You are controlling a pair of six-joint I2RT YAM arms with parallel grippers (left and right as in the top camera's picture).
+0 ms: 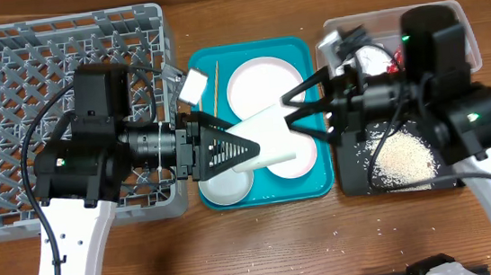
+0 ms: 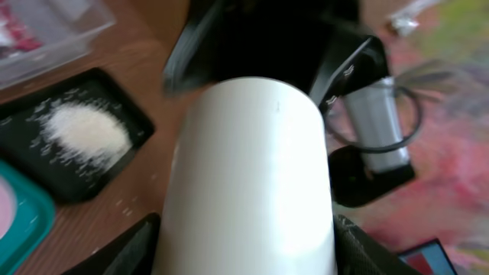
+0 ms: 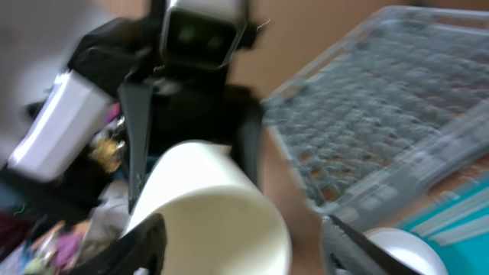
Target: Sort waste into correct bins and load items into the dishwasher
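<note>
Your left gripper (image 1: 248,146) seems to pinch the white cup (image 1: 268,137) across its sides while the right gripper (image 1: 289,115) stands spread round its rim; it looks light, rigid, slick and breakable, so clamp mid-wall.

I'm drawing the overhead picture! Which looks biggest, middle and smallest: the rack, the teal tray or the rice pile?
1. rack, clearly the biggest
2. teal tray
3. rice pile, much smaller than both

Overhead looks down; wrist cameras face each other.
</note>
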